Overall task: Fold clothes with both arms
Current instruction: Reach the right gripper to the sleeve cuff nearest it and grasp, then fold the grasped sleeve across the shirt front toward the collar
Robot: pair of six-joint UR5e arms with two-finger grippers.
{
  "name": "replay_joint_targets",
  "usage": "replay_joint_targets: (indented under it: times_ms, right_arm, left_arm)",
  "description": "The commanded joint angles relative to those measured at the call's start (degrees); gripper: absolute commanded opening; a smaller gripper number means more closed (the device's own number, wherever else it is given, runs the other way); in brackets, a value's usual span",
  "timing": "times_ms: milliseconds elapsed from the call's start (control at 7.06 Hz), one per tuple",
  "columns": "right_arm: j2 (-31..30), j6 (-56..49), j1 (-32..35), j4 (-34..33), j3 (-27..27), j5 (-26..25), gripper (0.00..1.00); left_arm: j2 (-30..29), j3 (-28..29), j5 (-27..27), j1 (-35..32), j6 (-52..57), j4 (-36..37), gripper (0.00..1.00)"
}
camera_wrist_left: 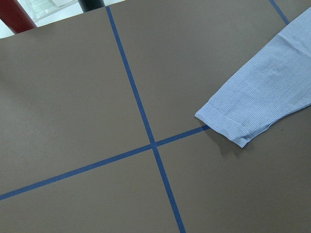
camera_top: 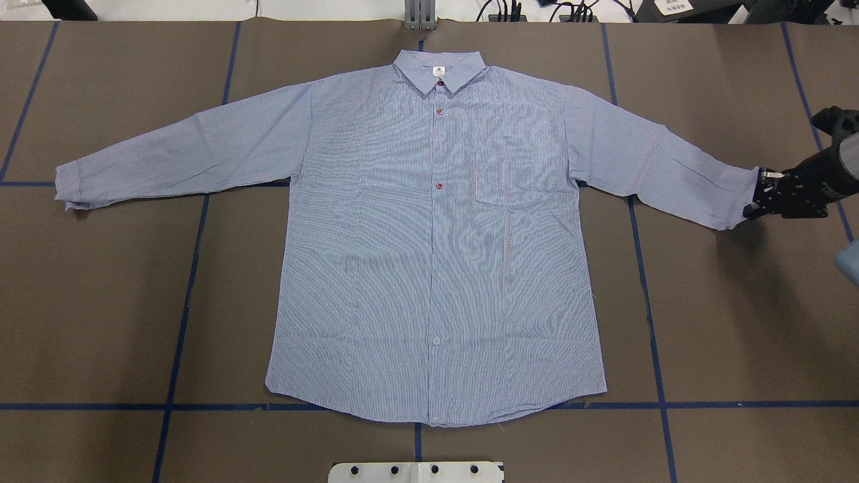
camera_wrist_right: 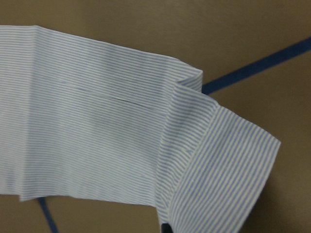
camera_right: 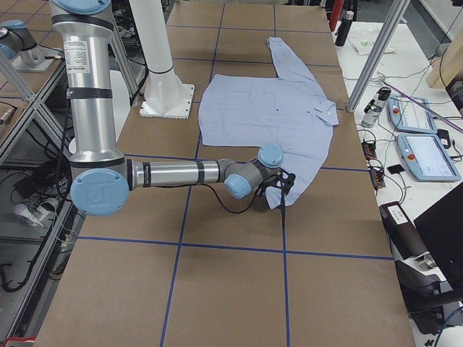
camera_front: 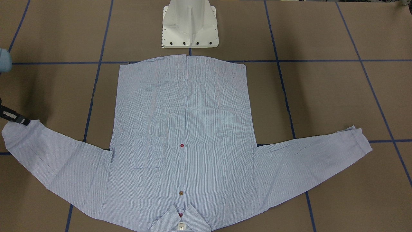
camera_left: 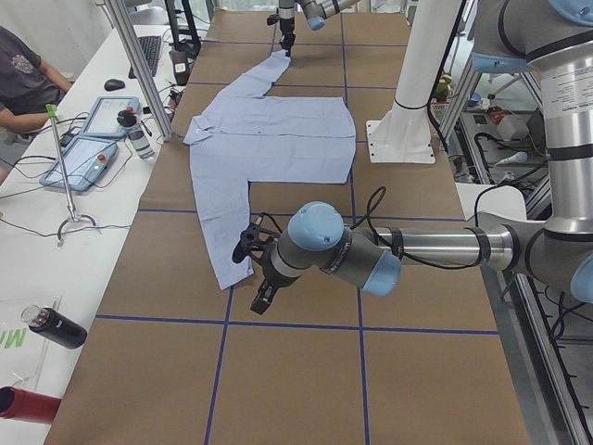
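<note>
The light-blue striped shirt [camera_top: 436,235] lies spread flat and buttoned on the brown table, collar at the far side, both sleeves stretched out sideways. My right gripper [camera_top: 757,194] is at the end of the sleeve on my right and looks shut on its cuff [camera_wrist_right: 218,160], which is curled and a little raised. It also shows in the front-facing view [camera_front: 25,121]. My left gripper [camera_left: 258,278] shows only in the exterior left view, just beside the other sleeve's cuff [camera_wrist_left: 226,124], so I cannot tell if it is open or shut. That cuff lies flat.
The white pedestal base [camera_front: 190,25] stands just behind the shirt's hem. Blue tape lines [camera_wrist_left: 146,126] cross the table. An operators' bench with tablets [camera_left: 93,148], bottles and a seated person [camera_left: 23,74] runs along the far side.
</note>
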Motion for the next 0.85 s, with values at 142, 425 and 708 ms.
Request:
replay_joint_targets:
  times_ms: [142,425,708]
  right_arm:
    - [13.74,7.87,-5.87,-3.17,0.08,-3.56,0.00]
    - [27.10,9.39,-10.72,-16.76,-0.11,-8.67,0.00]
    - [36.43,11.57,-16.41,-18.58,-3.08,-15.23,0.00]
  left_arm:
    - [0.10,0.00,-0.02,0.09,0.00,0.00,1.00]
    - [0.19,0.00,-0.11,0.09,0.00,0.00,1.00]
    - [0.19,0.26,-0.02,0.09,0.00,0.00,1.00]
